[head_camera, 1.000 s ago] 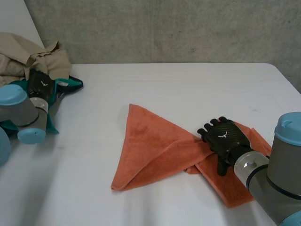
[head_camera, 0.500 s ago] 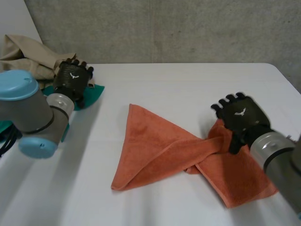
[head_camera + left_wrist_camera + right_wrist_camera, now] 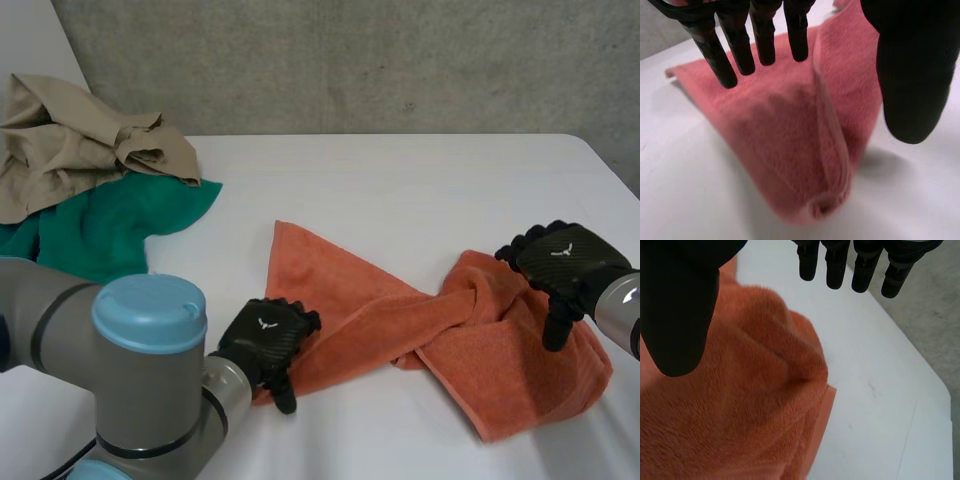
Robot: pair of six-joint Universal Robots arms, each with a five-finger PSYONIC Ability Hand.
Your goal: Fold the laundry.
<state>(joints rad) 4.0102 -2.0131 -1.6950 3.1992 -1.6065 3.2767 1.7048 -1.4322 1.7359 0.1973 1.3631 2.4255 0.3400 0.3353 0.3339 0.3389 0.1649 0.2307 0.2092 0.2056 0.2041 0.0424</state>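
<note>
The orange towel (image 3: 370, 310) lies twisted on the white table (image 3: 400, 180), centre-right in the head view. The left hand (image 3: 268, 340) hovers over its lower-left corner, fingers straight and holding nothing. The right hand (image 3: 562, 262) hovers released over its bunched right end. A green cloth (image 3: 100, 225) and a beige garment (image 3: 80, 140) sit upper left.

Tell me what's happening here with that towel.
The robot is working on a twisted, bunched orange towel on the white table. Its left hand is open over the towel's near-left corner, and its right hand is open over the bunched right end. Neither grips the cloth. A beige garment and a green cloth lie piled at the table's far left.
</note>
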